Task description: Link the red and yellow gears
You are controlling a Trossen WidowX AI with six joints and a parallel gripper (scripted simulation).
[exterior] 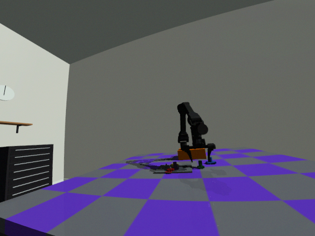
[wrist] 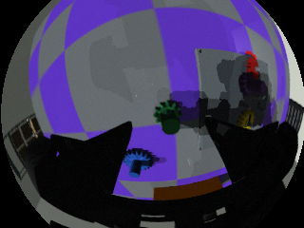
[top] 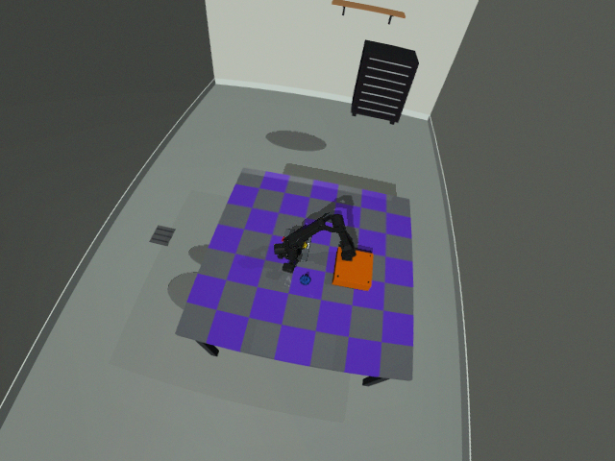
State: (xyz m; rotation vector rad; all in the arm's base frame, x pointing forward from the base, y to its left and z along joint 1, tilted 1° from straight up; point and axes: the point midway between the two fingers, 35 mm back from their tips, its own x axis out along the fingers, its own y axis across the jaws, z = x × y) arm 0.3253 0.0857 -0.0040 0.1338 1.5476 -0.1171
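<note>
My gripper [exterior: 201, 162] [wrist: 170, 123] is open and empty, its fingertips on either side of and above the green gear [exterior: 200, 166] [wrist: 168, 112]. This gear stands upright on its base on the table beside the grey board [exterior: 186, 171] [wrist: 209, 64]. The blue gear [top: 305, 279] [exterior: 210, 162] [wrist: 138, 158] stands on the table near one finger. On the board are the red gear [exterior: 170, 169] [wrist: 253, 69], a dark purple gear [exterior: 174, 164] [wrist: 252, 85] and the yellow gear [top: 305, 245] [wrist: 245, 119]. Shadow and a finger obscure the pegs and whether the gears mesh.
An orange box [top: 354, 269] [exterior: 193, 154] [wrist: 187, 190] stands on the checkered table by the arm's base. The arm [top: 307, 232] reaches over the board and hides much of it in the top view.
</note>
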